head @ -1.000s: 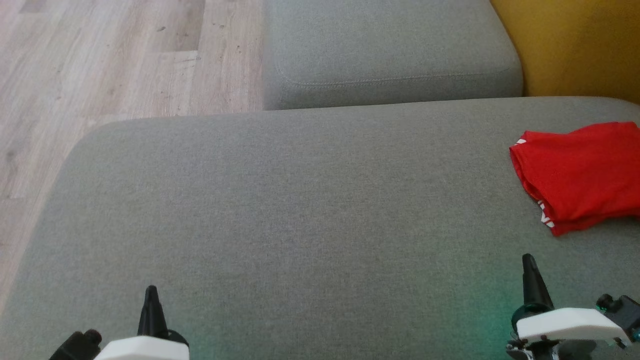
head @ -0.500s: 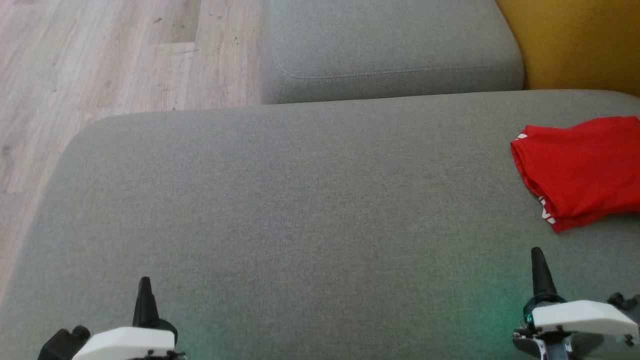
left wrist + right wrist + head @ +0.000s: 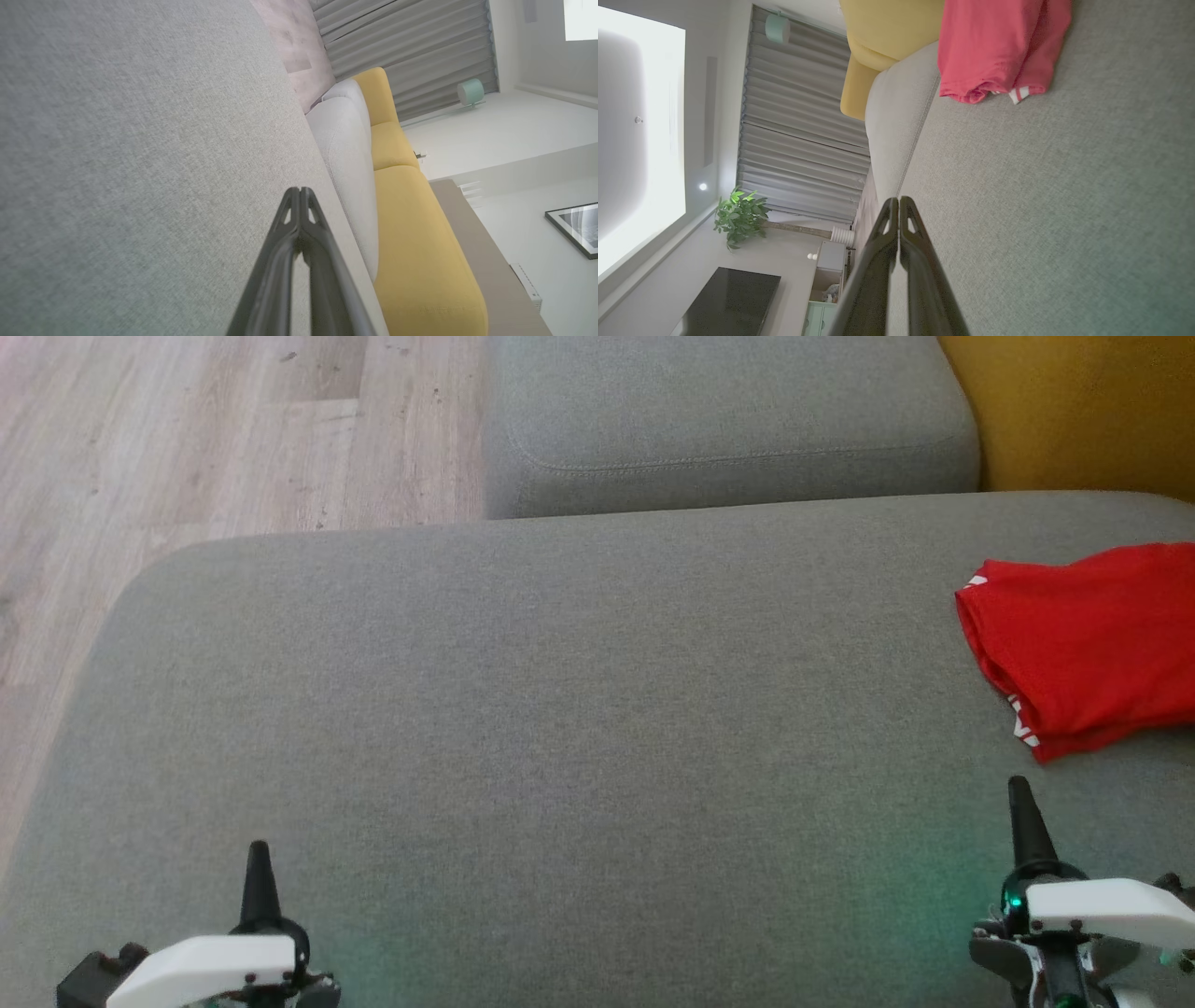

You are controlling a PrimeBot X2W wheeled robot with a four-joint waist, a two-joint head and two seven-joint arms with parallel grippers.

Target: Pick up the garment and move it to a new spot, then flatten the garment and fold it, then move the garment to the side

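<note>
Head camera has tipped since a second ago, so the whole scene sits a little higher in frame; that is no move of the things. Against the cushion, both arms have drifted slightly outward and forward.

Near: left pincer [image 3: 258,851] low left and right pincer [image 3: 1019,786] low right. Each has its fingers pressed together, narrow, holding nothing, over the wide grey woven sofa seat cushion [image 3: 560,709]. The wrist views confirm tips meeting on both.

Mid: red cloth garment with small white trim marks [image 3: 1083,644] lies on that seat at its far right, ahead of the right pincer and apart from it. It is in layers with a doubled edge and is partly cut off by the frame.

Far: second grey cushion with a stitched seam [image 3: 728,420], mustard-yellow upholstery [image 3: 1083,411] at the top right, pale wood plank floor [image 3: 187,439] at the top left.

Step judgement: the scene fits two readings. Either the garment is folded and already set aside with the arms parked, or it is a layered heap waiting to be picked up. The pictures do not settle which, so no next move is called.

Counts: one garment, two pincers, two grey cushions, one yellow section.
</note>
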